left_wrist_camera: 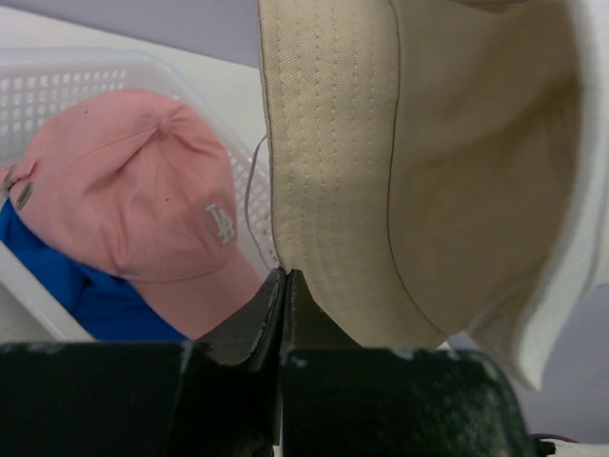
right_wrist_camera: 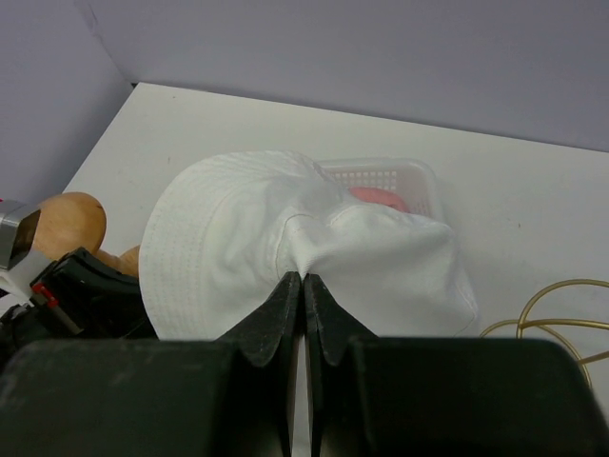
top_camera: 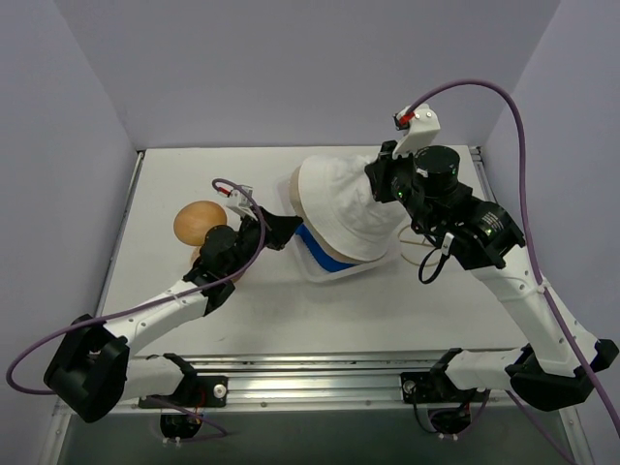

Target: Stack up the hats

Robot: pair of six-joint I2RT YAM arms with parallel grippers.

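Observation:
My right gripper is shut on a pinch of the whitish hat's crown and holds it above the basket; in the top view the gripper is at the hat's right side. My left gripper is shut on the brim edge of the beige bucket hat, which hangs under the whitish hat. A sliver of beige shows left of the whitish hat. The pink cap lies on the blue cap inside the basket. The blue cap also peeks out in the top view.
The clear lattice basket holds the caps below the lifted hats; its rim shows at the front. An orange-brown dome stands left of my left gripper. A tan cable loop lies on the table to the right.

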